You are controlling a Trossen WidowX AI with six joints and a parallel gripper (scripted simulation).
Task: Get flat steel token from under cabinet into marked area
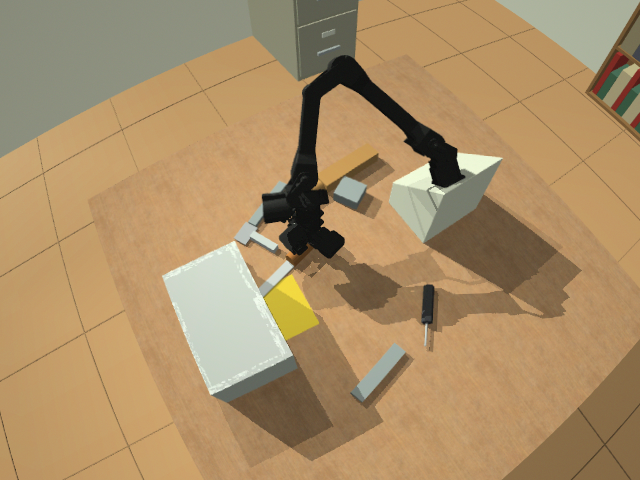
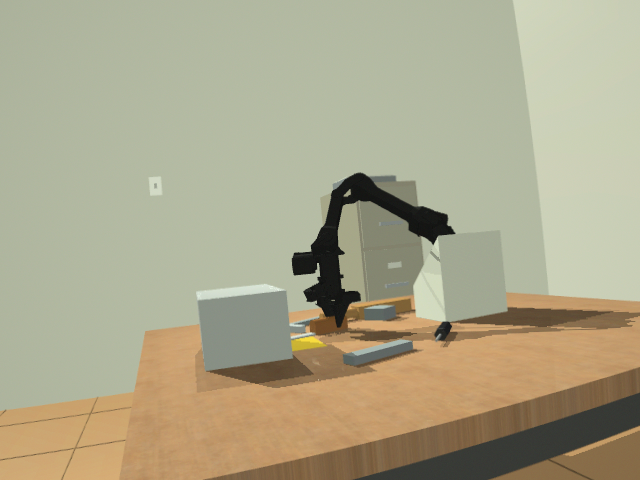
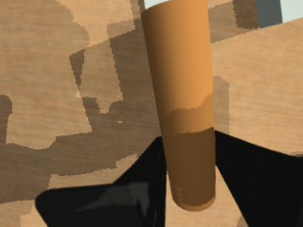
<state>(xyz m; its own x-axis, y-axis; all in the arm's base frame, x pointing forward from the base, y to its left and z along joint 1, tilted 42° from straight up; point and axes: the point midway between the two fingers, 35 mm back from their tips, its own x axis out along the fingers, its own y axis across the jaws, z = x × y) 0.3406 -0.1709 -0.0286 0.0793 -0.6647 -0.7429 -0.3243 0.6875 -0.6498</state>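
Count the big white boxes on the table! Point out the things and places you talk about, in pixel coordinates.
2: the cabinet (image 1: pixel 222 320) (image 2: pixel 245 330) (image 3: pixel 269 13), beside the yellow patch (image 1: pixel 294 315) (image 2: pixel 306 344), and the stand (image 1: pixel 460 206) (image 2: pixel 473 279), under the arm's (image 1: pixel 385 100) (image 2: pixel 390 198) base end. None that big seems hidden.

Bright light is falling across the desk (image 1: pixel 465 392) (image 2: pixel 320 428) (image 3: pixel 265 80), casting hard, jagged-edged shadows; the top view is bowing straight floor lines outward.

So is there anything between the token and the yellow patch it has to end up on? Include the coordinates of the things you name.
I can't see the token. The tool's pale blade (image 1: pixel 276 277) runs from the gripper (image 1: pixel 310 250) (image 2: pixel 338 321) to the cabinet (image 1: pixel 227 320) (image 2: pixel 245 328), crossing the yellow patch's (image 1: pixel 293 312) (image 2: pixel 307 343) edge.
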